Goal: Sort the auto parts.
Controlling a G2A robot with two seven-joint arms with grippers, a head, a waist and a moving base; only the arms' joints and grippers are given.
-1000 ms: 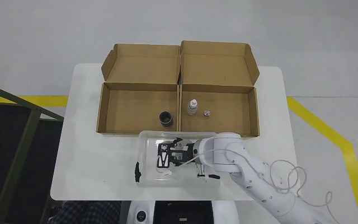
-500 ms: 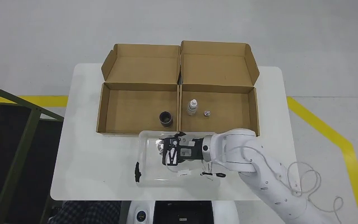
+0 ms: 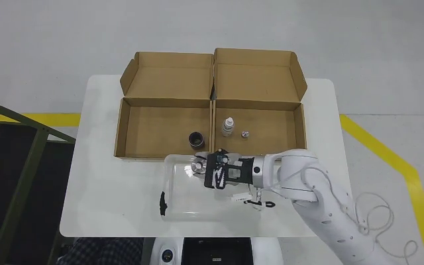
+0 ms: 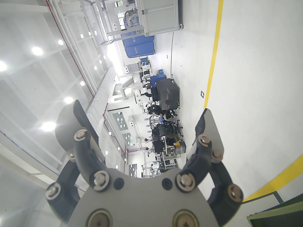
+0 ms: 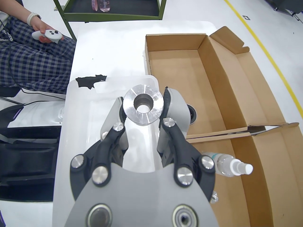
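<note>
White table (image 3: 112, 192), plain and glossy. Left box (image 3: 152, 129) and right box (image 3: 278, 132): both plain kraft brown, inside and out. The bin (image 3: 175, 199) is clear, slightly frosted plastic, with a ragged black tape scrap (image 3: 161, 204). Bright silver on the metal ring (image 5: 151, 116), darker grey down its bore. Right pincer (image 5: 143, 106): pale grey shells, black links, silver screws. Left pincer (image 4: 141, 109): same grey plate, black pads. Black bushing (image 3: 197, 140). Spray bottle (image 3: 228, 125), clear with a white cap. Yellow floor line (image 4: 214, 48).
</note>
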